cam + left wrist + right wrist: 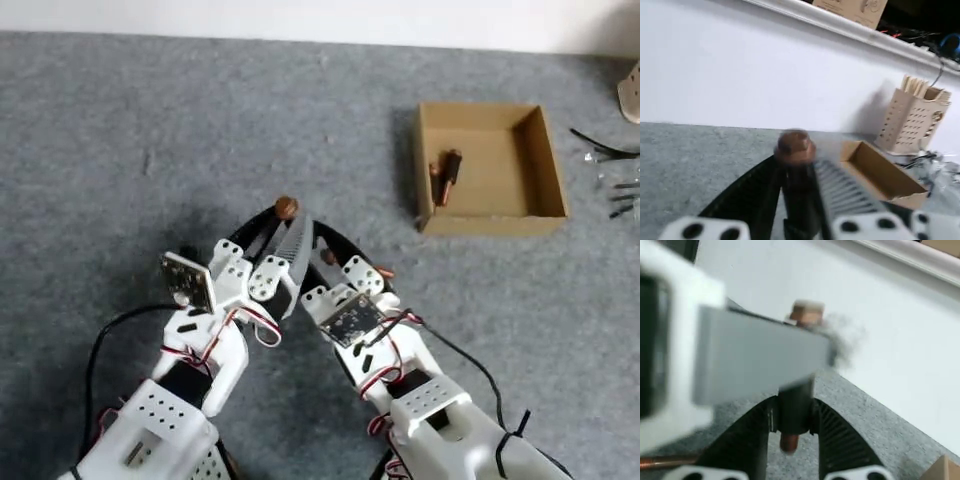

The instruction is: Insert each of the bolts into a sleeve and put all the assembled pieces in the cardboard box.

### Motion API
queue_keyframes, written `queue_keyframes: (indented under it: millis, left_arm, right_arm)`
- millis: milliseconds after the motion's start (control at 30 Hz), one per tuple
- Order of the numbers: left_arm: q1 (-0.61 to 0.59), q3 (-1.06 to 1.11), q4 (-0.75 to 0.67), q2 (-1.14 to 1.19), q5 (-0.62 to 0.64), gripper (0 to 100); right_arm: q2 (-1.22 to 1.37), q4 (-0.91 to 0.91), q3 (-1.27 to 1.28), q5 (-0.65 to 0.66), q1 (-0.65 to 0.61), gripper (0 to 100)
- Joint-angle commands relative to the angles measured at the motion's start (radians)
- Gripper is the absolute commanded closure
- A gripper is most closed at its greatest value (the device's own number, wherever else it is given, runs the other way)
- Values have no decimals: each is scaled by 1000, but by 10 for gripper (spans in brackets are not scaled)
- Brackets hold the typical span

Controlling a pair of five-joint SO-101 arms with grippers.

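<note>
Across the grey carpeted table (120,120), two white arms side by side, left arm (200,370) and right arm (430,395), angled inward and meeting near the middle. Toward the far right, well apart from both: open cardboard box (545,165), upright, with dark assembled pieces (445,178) lying inside near the wall on the arms' side. Beyond the box, against the white wall, a pale perforated holder (912,120) full of flat sticks. Just right of the box, loose black cables (612,152).

At the meeting point, left gripper (797,167) opening around a dark sleeve (800,195), black finger (750,195) and grey ribbed finger (840,192) on either side right under the brown head of the bolt (796,145). Right gripper (795,407) closed on the same sleeve farther down, both black fingers snug against it. Bolt seated through the sleeve: head out at the far end, coppery tip out at the end nearer the right wrist. Just beside the right gripper, flat on the carpet, a loose bolt (383,271), copper-coloured, apart from the held pair.
</note>
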Motion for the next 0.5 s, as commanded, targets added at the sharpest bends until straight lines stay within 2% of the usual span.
queue_keyframes:
  millis: [0,100,233,367,467]
  left_arm:
    - [16,-39,23,2,41,688]
    - [13,-74,118,2,95,620]
    - [-56,-134,227,2,155,617]
    - [-176,-186,272,2,261,617]
    - [-216,-199,290,-4,313,617]
  right_arm:
    - [-28,-30,101,12,15,994]
    - [-28,-30,101,12,16,994]
    - [-30,-30,101,12,25,994]
    - [-30,-30,101,12,25,994]
    - [-30,-30,101,12,25,994]
